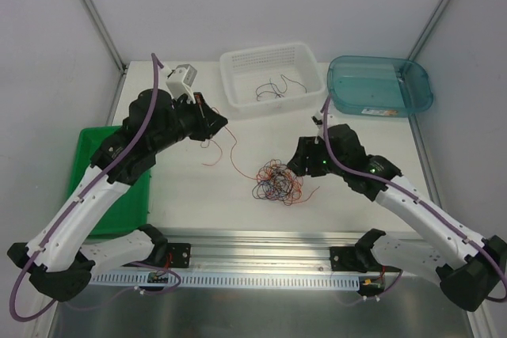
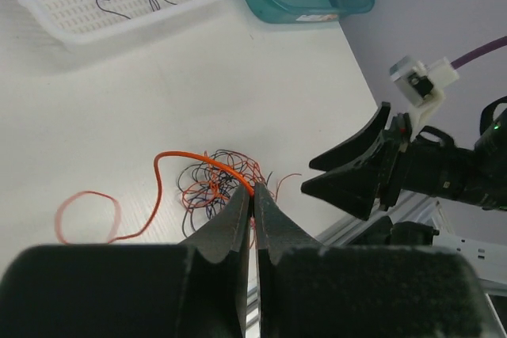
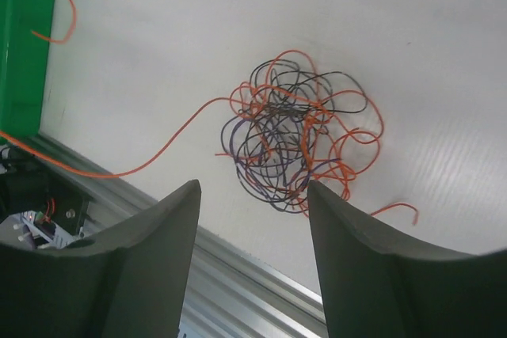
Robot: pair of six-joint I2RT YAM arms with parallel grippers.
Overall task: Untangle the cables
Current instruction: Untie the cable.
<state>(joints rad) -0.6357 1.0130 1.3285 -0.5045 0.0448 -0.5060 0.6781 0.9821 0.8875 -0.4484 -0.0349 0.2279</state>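
Your left pincer (image 2: 253,192) is clenched on one orange strand (image 2: 158,187); the right pincer (image 3: 252,189) hangs released at 3 o'clock of the cables (image 1: 279,181) tangled mid-way across the bench (image 1: 190,195). They look light, springy and slippery: pinch a loose outer loop.

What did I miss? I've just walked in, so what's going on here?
Two robot arms are untangling thin wires. The left fingers are shut on an orange wire that runs out of the tangle on the table. The right fingers hover open beside the tangle, holding nothing. A few black wires lie in the white basket.
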